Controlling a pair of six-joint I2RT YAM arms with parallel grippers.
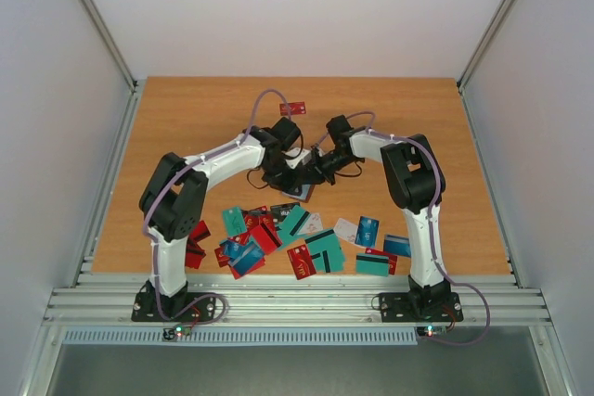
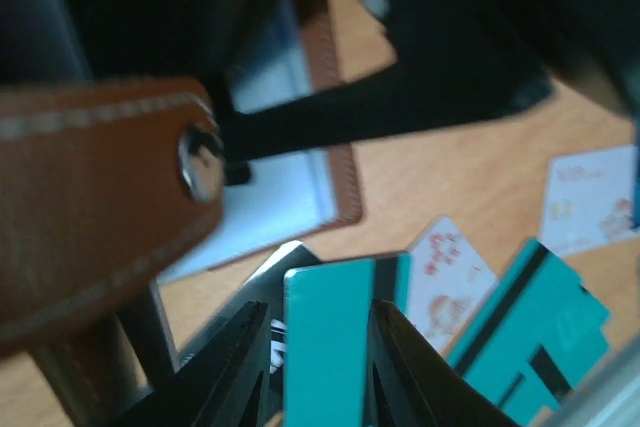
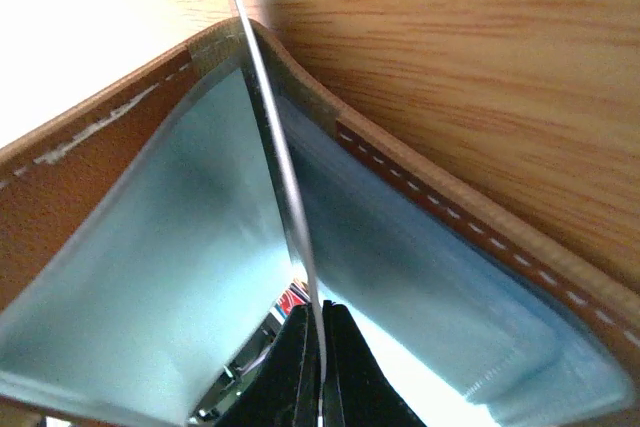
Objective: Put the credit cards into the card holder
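Within the card holder (image 3: 130, 247), right end effector (image 3: 318, 332) pinches a card (image 3: 290, 209).

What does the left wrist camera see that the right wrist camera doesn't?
Only the left wrist: a shiny snap on the holder, plus loose teal cards and white cards lying on the table.
Only the right wrist: the right gripper pinching a thin card, seen edge-on, pushed between the holder's pale linings.
Both: the brown stitched holder, open, and the wooden table.
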